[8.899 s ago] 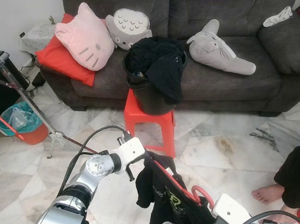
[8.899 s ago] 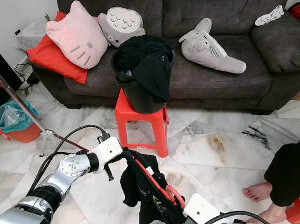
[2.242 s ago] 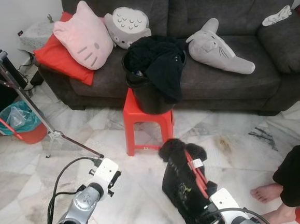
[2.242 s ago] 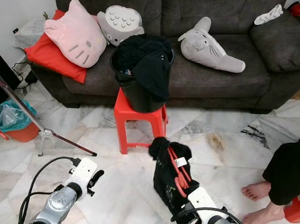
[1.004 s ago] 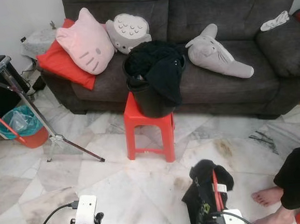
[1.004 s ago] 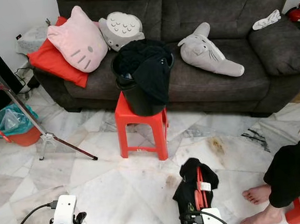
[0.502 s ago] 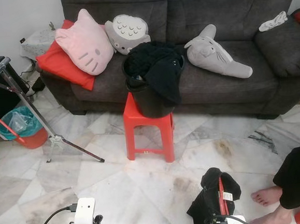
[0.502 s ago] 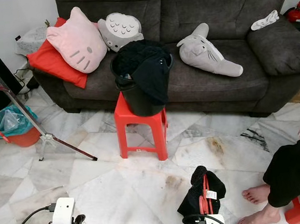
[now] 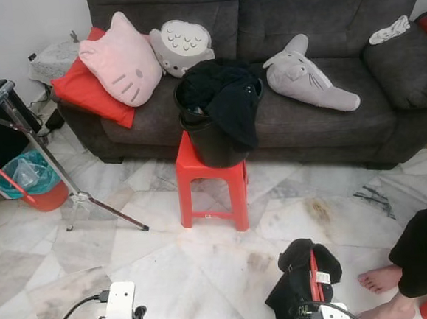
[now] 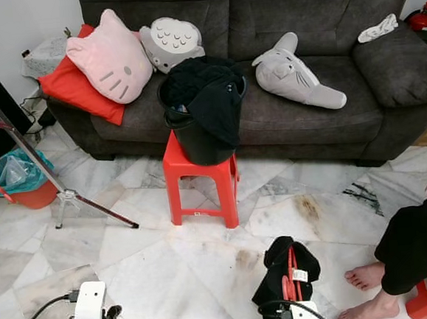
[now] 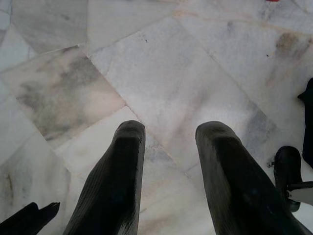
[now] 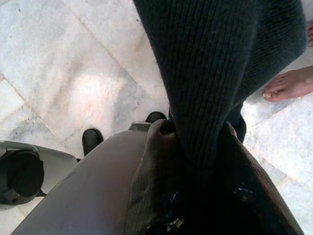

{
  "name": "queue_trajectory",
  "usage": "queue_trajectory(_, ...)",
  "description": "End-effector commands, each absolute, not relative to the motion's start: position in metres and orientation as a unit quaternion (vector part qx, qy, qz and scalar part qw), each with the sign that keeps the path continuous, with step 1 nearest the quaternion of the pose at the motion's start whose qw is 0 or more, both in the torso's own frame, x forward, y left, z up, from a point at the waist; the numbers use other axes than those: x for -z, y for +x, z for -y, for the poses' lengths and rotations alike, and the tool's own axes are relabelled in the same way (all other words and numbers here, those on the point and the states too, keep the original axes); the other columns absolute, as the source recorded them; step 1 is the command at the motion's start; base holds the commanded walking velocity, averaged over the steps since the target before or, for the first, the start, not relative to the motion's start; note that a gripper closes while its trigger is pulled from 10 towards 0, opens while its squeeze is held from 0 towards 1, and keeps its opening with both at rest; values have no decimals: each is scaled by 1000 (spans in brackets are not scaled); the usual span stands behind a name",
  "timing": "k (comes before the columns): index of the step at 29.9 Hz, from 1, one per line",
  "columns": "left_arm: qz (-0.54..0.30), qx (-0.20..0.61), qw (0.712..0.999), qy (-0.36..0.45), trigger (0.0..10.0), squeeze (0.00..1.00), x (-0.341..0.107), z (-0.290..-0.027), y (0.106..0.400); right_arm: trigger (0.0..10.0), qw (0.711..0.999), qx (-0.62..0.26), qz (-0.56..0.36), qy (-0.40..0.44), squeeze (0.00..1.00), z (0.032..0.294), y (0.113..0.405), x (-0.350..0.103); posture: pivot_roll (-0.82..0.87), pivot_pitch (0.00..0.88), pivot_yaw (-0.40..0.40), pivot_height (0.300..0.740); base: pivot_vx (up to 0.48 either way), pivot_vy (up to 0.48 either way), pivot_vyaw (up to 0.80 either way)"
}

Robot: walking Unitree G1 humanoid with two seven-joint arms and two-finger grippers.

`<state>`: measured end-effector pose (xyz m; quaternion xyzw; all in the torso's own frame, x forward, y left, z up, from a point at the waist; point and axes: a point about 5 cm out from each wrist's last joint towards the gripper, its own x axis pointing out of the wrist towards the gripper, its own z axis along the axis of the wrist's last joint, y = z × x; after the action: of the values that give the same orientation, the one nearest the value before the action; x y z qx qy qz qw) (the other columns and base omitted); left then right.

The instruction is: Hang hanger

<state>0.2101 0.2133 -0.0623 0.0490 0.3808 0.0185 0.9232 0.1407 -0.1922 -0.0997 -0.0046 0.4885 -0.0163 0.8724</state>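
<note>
Gripping the red hanger [image 10: 288, 272] draped with a black garment [image 9: 298, 278], the right gripper [image 10: 287, 310] sits lower centre; left gripper [image 11: 168, 161] fingers [image 11: 122, 166] stand parted, empty.

Living room interior. Dark grey sofa [image 9: 328, 113] against a white wall [image 9: 18, 23], carrying a red cushion [image 9: 82, 85], a pink cat-face pillow [image 9: 120, 59], a grey round plush [image 9: 181, 44] and a grey long-eared plush [image 9: 307, 78]. Red plastic stool [image 9: 211, 182] on the white-grey marble floor [image 9: 132, 247], bearing a black bucket [image 9: 212, 141]. At left, a metal stand [image 9: 48, 172] and an orange bin [image 9: 30, 181].
</note>
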Motion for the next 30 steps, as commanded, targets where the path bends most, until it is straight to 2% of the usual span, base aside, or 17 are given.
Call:
queue_trajectory(1, -390, -21, 919, 51, 10000, 0, 65, -216, 204, 10000, 868, 21, -496, 1, 0, 190, 137, 102, -17, 0, 42, 740, 0, 0, 0)
queue_trajectory(10, -388, -11, 920, 56, 10000, 0, 65, -215, 206, 10000, 864, 26, -503, -2, 0, 200, 132, 102, -19, 0, 47, 740, 0, 0, 0)
queue_trajectory(18, -390, -18, 919, 54, 10000, 0, 65, -216, 206, 10000, 856, 45, -515, 7, 0, 213, 109, 106, -24, 3, 47, 740, 0, 0, 0)
queue_trajectory(30, -386, -20, 921, 52, 10000, 0, 62, -217, 209, 10000, 868, 41, -495, 14, 0, 206, 130, 101, -18, 40, 49, 740, 0, 0, 0)
